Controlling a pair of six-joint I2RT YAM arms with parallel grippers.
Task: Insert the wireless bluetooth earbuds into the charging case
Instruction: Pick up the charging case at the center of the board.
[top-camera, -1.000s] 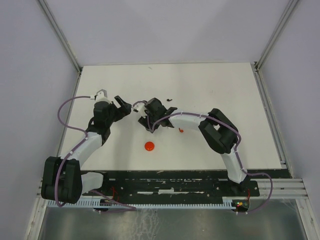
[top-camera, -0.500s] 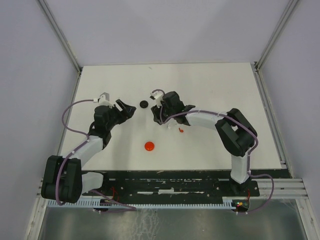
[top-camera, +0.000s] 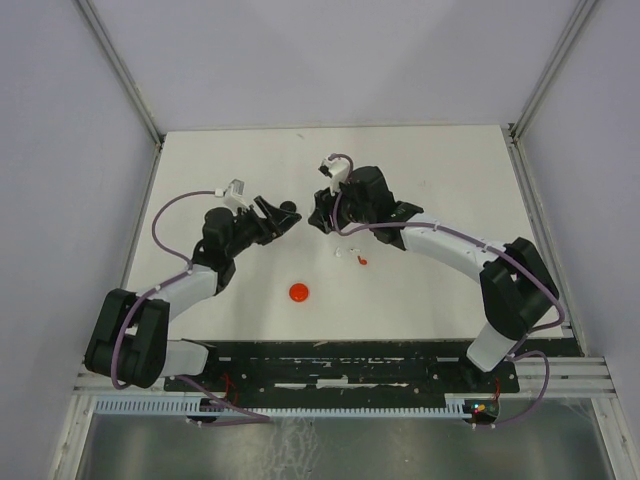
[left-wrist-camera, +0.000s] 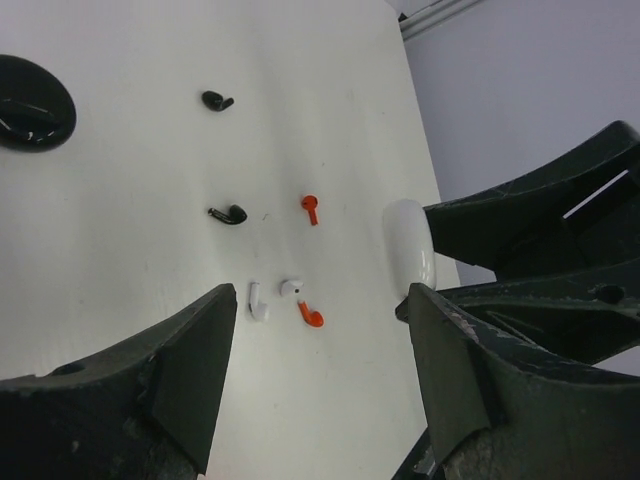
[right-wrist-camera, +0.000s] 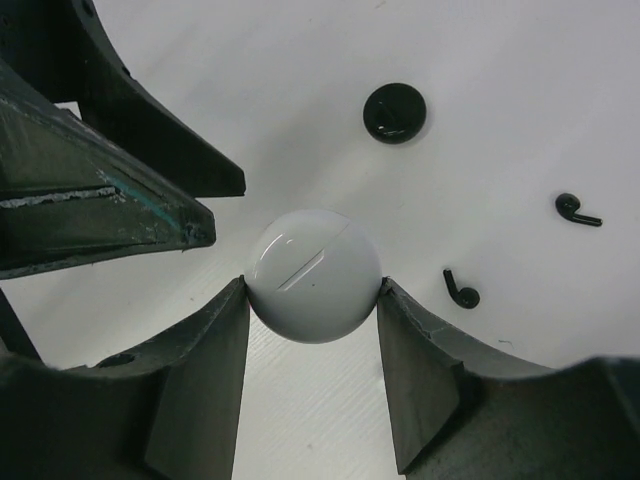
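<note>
Right claw (right-wrist-camera: 313, 292) clamps the round white plastic charging case (right-wrist-camera: 313, 265); left claw (left-wrist-camera: 318, 300) gapes empty. Tiny black, white and red earbuds (left-wrist-camera: 228, 214) lie loose, none inserted.

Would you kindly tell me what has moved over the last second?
Both arms stretched farther out: the right tool, gripping the white case, moved toward the far edge, and the open left tool swung right to face it. The red case stayed put.

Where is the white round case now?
The white round case is at the centre of the right wrist view, clamped between the fingers of the right gripper, the black round case beyond it.
</note>
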